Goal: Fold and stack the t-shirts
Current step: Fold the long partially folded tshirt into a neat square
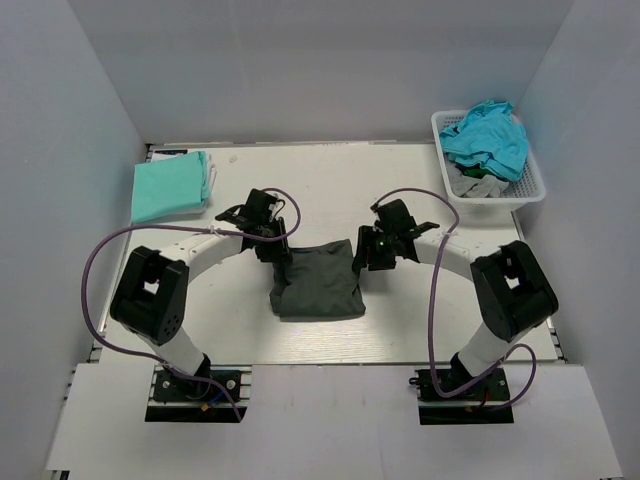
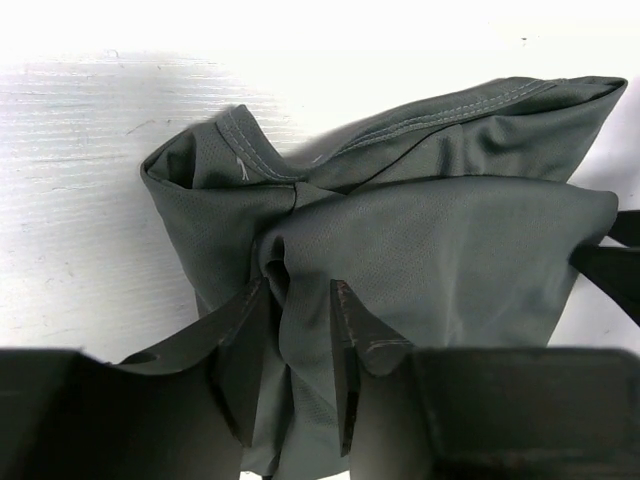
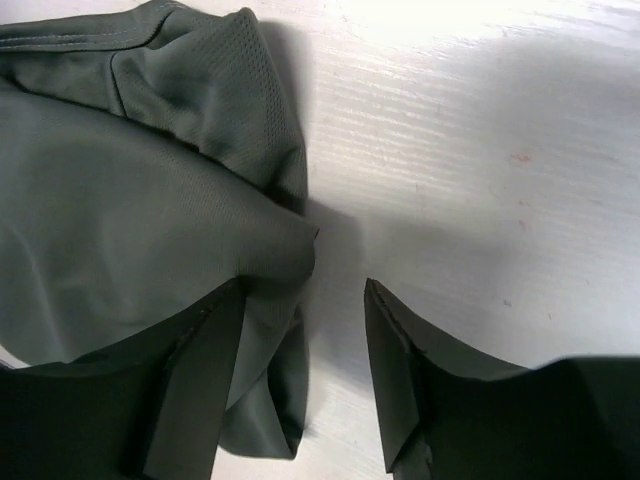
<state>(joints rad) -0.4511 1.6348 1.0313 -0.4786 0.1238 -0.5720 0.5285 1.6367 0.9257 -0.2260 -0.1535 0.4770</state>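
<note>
The dark charcoal-grey t-shirt (image 1: pixel 318 282) lies partly folded and bunched at the table's middle. My left gripper (image 1: pixel 276 252) is at its left upper edge. In the left wrist view the gripper (image 2: pixel 298 286) has a raised fold of the shirt (image 2: pixel 430 230) between its fingers and is closing on it. My right gripper (image 1: pixel 366 256) is at the shirt's right upper corner. In the right wrist view this gripper (image 3: pixel 305 288) is open. Its left finger (image 3: pixel 200 350) touches the shirt's edge (image 3: pixel 130 200), with bare table in the gap. A folded mint-green t-shirt (image 1: pixel 170 186) lies at the far left.
A white lattice basket (image 1: pixel 528 188) stands at the far right, holding a teal shirt (image 1: pixel 488 138) and a grey one (image 1: pixel 478 184). White walls enclose the table on three sides. The arms' cables loop out at both sides.
</note>
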